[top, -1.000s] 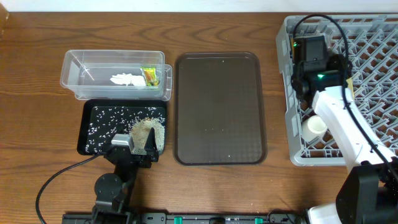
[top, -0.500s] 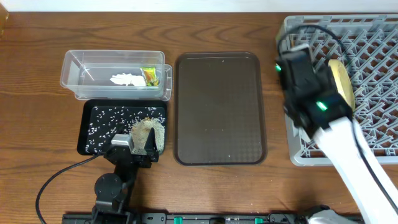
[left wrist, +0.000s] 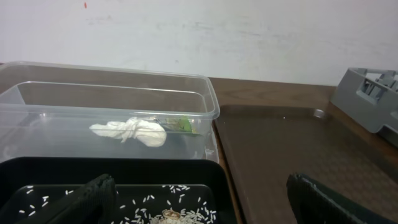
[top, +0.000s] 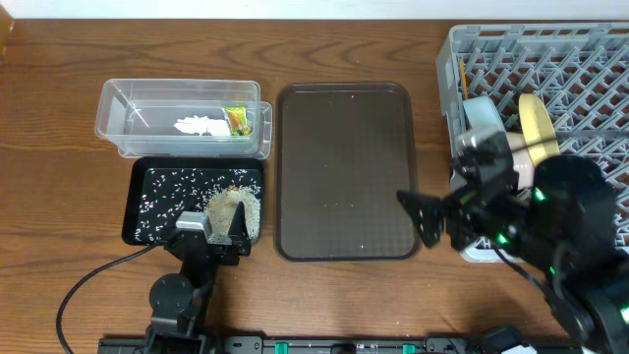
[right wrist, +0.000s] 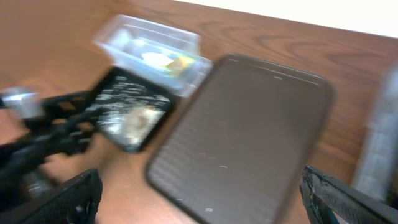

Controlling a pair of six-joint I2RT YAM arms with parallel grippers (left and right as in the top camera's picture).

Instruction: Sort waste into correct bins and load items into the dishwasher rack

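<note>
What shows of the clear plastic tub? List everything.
The clear tub is a see-through rectangular plastic box with a lipped rim and rounded corners, upright and open-topped on the wooden table. A crumpled white napkin and a green-orange-yellow wrapper lie inside, toward its right end. It sits left of the brown tray, just behind the black tray; contact there is unclear.

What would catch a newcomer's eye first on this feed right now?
The grey dishwasher rack at the far right, a pale yellow plate standing in it, and the blurred right arm in front, its right gripper open at the brown tray's near corner. On the left, the clear tub holds a white napkin and a wrapper.
</note>
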